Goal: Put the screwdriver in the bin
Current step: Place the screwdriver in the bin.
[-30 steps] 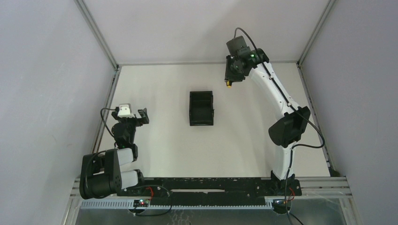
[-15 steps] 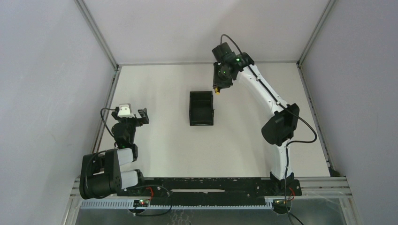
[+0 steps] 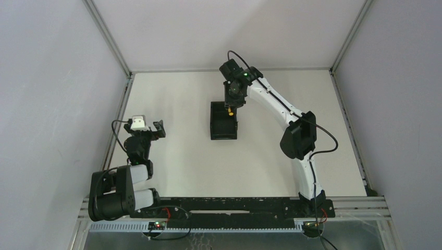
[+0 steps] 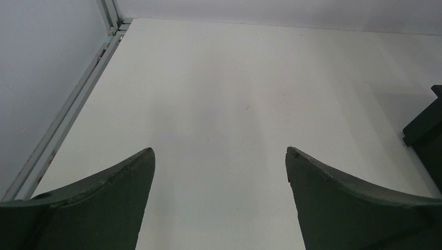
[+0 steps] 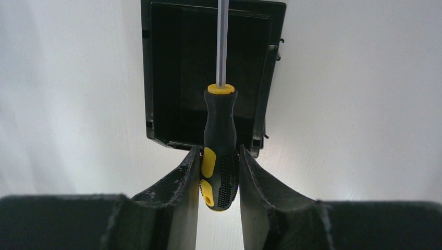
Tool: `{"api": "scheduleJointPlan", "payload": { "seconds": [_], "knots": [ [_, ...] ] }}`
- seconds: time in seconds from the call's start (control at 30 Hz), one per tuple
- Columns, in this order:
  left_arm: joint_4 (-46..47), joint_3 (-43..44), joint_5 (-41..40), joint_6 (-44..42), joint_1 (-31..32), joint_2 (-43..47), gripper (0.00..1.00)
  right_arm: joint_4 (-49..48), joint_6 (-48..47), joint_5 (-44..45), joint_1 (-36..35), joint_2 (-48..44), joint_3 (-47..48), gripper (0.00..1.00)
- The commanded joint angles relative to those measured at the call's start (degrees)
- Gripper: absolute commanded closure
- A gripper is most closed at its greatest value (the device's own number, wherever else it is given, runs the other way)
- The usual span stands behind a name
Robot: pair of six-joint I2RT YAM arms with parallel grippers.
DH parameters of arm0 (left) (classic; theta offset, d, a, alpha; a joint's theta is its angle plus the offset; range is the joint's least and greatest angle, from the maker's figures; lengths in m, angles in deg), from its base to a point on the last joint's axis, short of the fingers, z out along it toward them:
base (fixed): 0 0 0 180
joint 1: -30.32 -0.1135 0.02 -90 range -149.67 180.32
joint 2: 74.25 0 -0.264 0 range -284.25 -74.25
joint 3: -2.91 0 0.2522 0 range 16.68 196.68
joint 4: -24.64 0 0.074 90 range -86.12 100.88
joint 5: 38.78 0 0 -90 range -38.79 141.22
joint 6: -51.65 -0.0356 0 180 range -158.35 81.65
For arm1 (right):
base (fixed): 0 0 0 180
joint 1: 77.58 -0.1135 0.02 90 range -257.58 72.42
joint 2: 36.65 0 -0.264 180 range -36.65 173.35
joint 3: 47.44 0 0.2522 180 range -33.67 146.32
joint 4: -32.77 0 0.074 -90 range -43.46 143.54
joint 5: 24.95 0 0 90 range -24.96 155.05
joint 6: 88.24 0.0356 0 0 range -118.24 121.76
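My right gripper (image 5: 219, 152) is shut on the black-and-yellow handle of the screwdriver (image 5: 220, 130). Its silver shaft points away from me over the black open-topped bin (image 5: 172, 67). In the top view the right gripper (image 3: 230, 105) hangs over the bin's far edge, and the yellow of the screwdriver (image 3: 229, 110) shows just above the bin (image 3: 223, 130). My left gripper (image 4: 220, 153) is open and empty over bare table at the left; in the top view it (image 3: 157, 128) sits well left of the bin. A corner of the bin (image 4: 426, 130) shows at the right edge of the left wrist view.
The white table is enclosed by grey walls with metal frame rails (image 3: 119, 125) along the left, back and right edges. The arm bases stand on a black rail (image 3: 229, 205) at the near edge.
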Motion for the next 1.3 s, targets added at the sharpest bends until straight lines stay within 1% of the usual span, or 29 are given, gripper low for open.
{"api": "scheduleJointPlan", "payload": {
  "seconds": [0.0, 0.5, 1.13, 1.27],
  "knots": [
    [5.6, -1.1, 0.0, 0.5, 0.2, -0.1, 0.0, -2.3, 0.0, -0.4, -1.2, 0.9, 1.2, 1.0],
    [5.6, -1.1, -0.1, 0.5, 0.3, -0.1, 0.0, -7.6, -4.0, -0.2, -2.8, 1.2, -6.3, 1.0],
    [5.7, -1.1, 0.0, 0.5, 0.3, -0.1, 0.0, -11.7, -4.1, 0.0, -4.2, 2.6, -13.0, 1.0],
    [5.6, -1.0, -0.1, 0.5, 0.2, -0.1, 0.0, -12.2, -4.4, -0.1, -4.4, 3.0, -13.2, 1.0]
  ]
}}
